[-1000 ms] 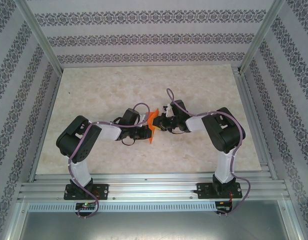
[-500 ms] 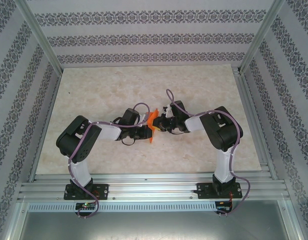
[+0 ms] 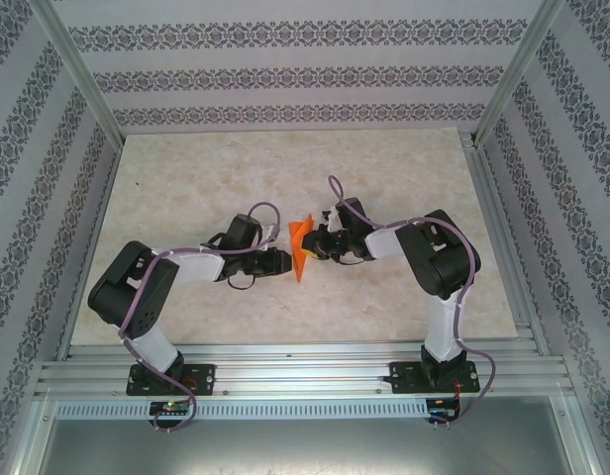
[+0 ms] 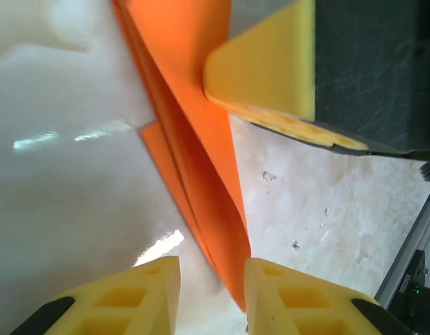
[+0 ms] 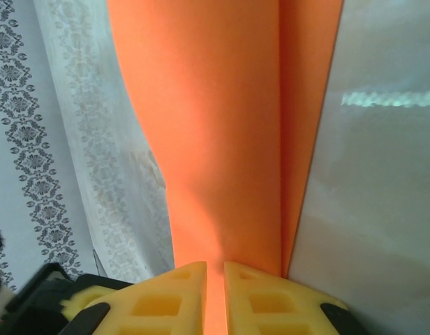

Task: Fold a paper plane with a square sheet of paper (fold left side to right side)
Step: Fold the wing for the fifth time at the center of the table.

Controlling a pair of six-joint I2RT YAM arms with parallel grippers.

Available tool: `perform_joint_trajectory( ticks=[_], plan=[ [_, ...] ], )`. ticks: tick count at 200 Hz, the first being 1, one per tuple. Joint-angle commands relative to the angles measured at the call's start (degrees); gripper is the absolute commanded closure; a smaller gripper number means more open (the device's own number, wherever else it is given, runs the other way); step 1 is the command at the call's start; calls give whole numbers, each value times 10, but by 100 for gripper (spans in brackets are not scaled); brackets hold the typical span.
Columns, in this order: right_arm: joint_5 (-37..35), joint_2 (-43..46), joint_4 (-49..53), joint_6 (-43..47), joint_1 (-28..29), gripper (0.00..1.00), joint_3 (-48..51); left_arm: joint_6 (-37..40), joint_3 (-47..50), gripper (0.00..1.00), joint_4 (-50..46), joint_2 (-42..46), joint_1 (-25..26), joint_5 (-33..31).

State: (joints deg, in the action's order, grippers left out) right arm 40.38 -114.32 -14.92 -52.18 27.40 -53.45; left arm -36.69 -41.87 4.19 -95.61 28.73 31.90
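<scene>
The orange sheet of paper (image 3: pixel 301 249) is folded into a narrow, layered shape with a pointed end and stands on edge above mid-table. My right gripper (image 3: pixel 319 245) holds it from the right. In the right wrist view that gripper (image 5: pixel 215 271) is shut on the paper (image 5: pixel 222 139), which rises from between the yellow fingers. My left gripper (image 3: pixel 283 263) sits just left of the paper. In the left wrist view it (image 4: pixel 211 272) stands open, and the paper's lower tip (image 4: pixel 236 279) hangs in the gap close to the right finger (image 4: pixel 285 293), unpinched.
The tabletop (image 3: pixel 206 188) is pale marble pattern, bounded by aluminium rails (image 3: pixel 305 366) at the near edge and patterned walls on three sides. A yellow finger of the right gripper (image 4: pixel 271 70) shows at the upper right of the left wrist view.
My left gripper has opened off the paper and the left arm has drawn back to the left. The right gripper still holds the paper in about the same place.
</scene>
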Motion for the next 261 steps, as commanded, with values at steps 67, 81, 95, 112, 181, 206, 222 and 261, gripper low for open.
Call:
perform_joint_trajectory(
  ticks=[67, 81, 95, 112, 181, 206, 222, 261],
  plan=[
    [-34, -16, 23, 25, 8, 85, -5, 29, -136, 72, -52, -71, -48, 28],
    [-36, -18, 23, 24, 8, 85, -6, 32, -154, 72, -62, -92, -50, 24],
    [-36, -17, 22, 22, 8, 85, -6, 38, -170, 72, -82, -110, -50, 14],
    [-36, -18, 20, 21, 8, 85, -5, 43, -177, 72, -98, -124, -50, -2],
    [-34, -18, 20, 20, 8, 85, -5, 31, -189, 69, -66, -161, -49, 39],
    [-35, -18, 22, 19, 8, 85, -5, 26, -192, 72, -57, -166, -48, 46],
    [-35, -18, 22, 20, 9, 85, -4, 24, -192, 77, -53, -170, -48, 49],
    [-35, -19, 25, 22, 9, 85, -4, 21, -198, 89, -44, -170, -48, 57]
  ],
)
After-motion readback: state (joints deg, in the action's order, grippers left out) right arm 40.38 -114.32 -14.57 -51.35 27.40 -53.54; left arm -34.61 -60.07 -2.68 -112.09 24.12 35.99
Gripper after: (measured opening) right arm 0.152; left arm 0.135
